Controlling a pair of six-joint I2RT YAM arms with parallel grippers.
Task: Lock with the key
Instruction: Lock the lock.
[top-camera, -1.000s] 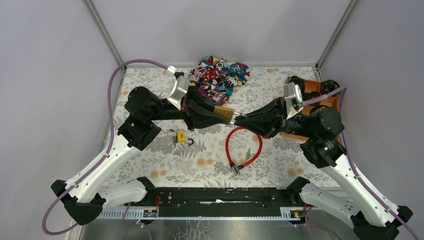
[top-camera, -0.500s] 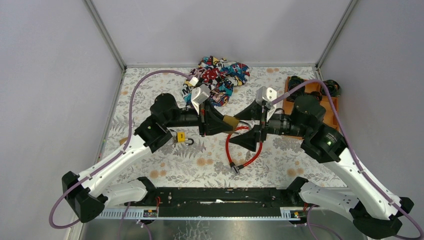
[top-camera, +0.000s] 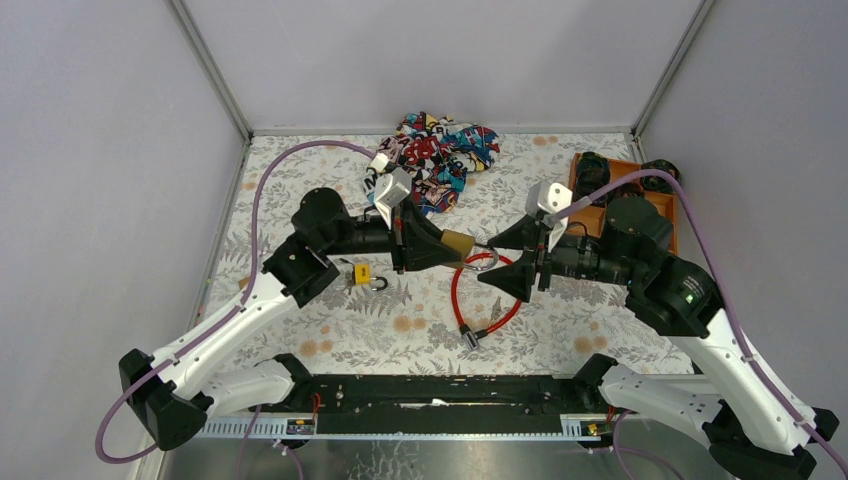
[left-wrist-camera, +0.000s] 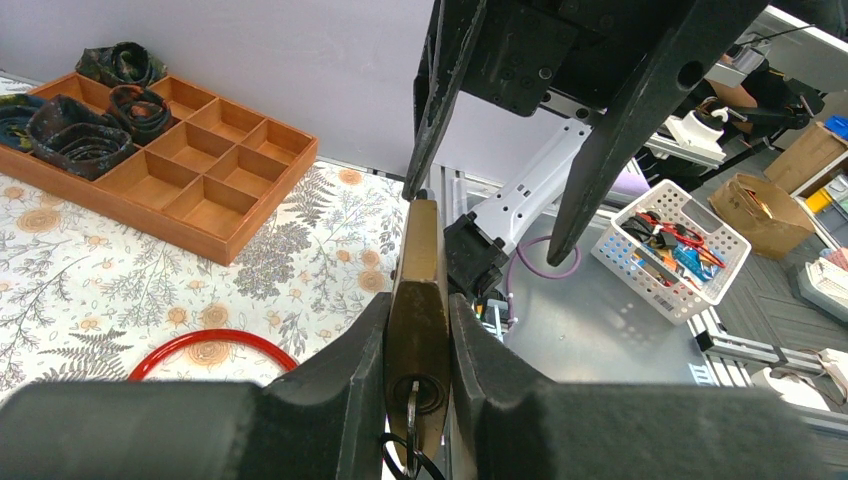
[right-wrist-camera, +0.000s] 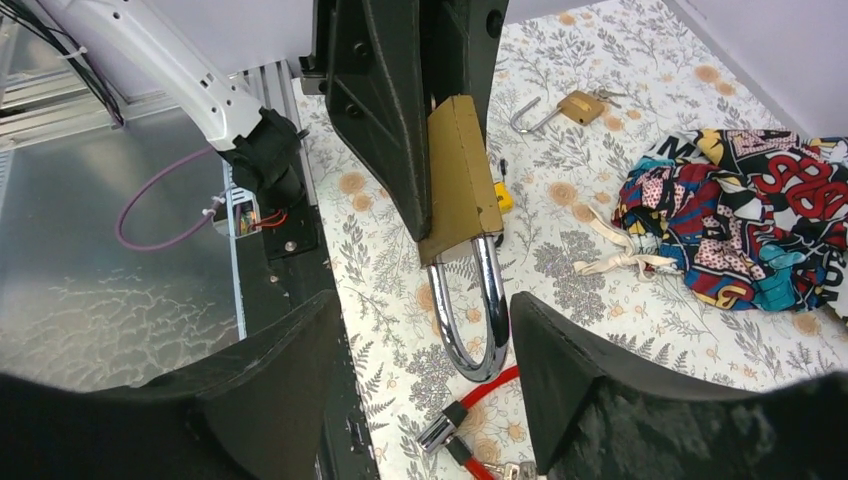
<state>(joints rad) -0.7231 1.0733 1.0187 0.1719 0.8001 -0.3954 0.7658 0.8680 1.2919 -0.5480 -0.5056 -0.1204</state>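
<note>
My left gripper (top-camera: 440, 243) is shut on a brass padlock (top-camera: 459, 243) and holds it level above the table, its steel shackle (top-camera: 484, 261) pointing right. In the left wrist view the padlock (left-wrist-camera: 418, 290) sits clamped between both pads, with a key (left-wrist-camera: 413, 412) in its keyhole and a ring hanging from the key. In the right wrist view both legs of the shackle (right-wrist-camera: 470, 320) reach the padlock (right-wrist-camera: 460, 165). My right gripper (top-camera: 507, 257) stands open just right of the shackle, its fingers on either side of the tip without touching it.
A red cable lock (top-camera: 487, 300) with keys lies under the shackle. A small yellow lock (top-camera: 362, 273) lies beneath the left arm, and another small brass padlock (right-wrist-camera: 578, 105) lies further left. Patterned cloth (top-camera: 435, 155) is at the back, an orange compartment tray (top-camera: 592, 192) at the right.
My right gripper, shut at the shackle a second ago, has opened and drawn back a little to the right. The left arm has shifted slightly, still holding the padlock.
</note>
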